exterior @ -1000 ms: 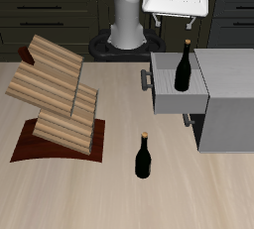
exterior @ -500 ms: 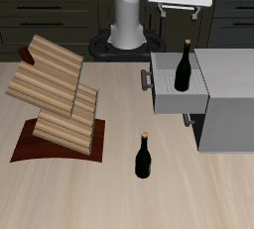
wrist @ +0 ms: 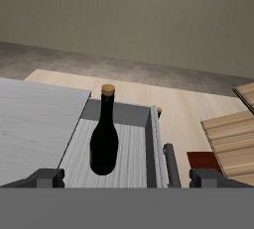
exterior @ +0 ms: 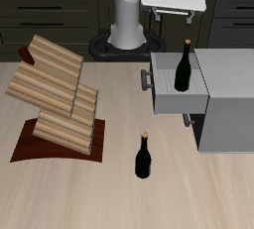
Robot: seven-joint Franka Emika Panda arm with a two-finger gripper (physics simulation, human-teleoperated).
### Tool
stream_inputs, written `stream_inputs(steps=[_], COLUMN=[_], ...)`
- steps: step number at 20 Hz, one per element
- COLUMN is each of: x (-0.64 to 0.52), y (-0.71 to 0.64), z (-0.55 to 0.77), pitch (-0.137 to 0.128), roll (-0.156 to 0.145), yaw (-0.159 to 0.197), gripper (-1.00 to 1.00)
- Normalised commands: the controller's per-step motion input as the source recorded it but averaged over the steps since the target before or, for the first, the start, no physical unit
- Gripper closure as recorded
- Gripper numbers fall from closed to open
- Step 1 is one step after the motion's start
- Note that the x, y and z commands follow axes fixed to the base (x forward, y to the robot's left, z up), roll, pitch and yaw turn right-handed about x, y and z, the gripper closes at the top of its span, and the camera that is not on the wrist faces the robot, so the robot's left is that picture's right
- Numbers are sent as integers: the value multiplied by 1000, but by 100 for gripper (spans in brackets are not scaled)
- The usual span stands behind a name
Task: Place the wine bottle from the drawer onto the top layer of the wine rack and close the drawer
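Note:
The wine bottle (exterior: 184, 69) stands upright in the open drawer (exterior: 167, 100) of the grey cabinet (exterior: 230, 99); it also shows in the wrist view (wrist: 103, 134). My gripper (exterior: 174, 17) hangs open and empty high above the drawer, behind the bottle and well clear of its cork. In the wrist view the gripper (wrist: 129, 178) frames the bottle between its two fingers (wrist: 45, 179). The look-alike bottle (exterior: 143, 157) stands on the table nearer the front edge. The wine rack (exterior: 55, 89) stands on its reddish-brown base board (exterior: 35, 151).
The drawer's bar handle (exterior: 146, 79) sticks out toward the rack. Part of the rack (wrist: 233, 139) shows in the wrist view. The robot's base (exterior: 127, 30) stands at the table's back.
My gripper has risen a little and drifted slightly sideways above the drawer, still open. The bottles, drawer and rack have not moved.

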Motion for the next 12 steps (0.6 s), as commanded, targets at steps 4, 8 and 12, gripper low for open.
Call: stream_inputs(steps=[4,8,12], x=[105,73,50], y=[16,110,34], z=[-17,-76,-10], pitch=[-33,11,-10], roll=[-3,19,-9], yaw=[-10,8,-9], gripper=[-100,-100,-100])
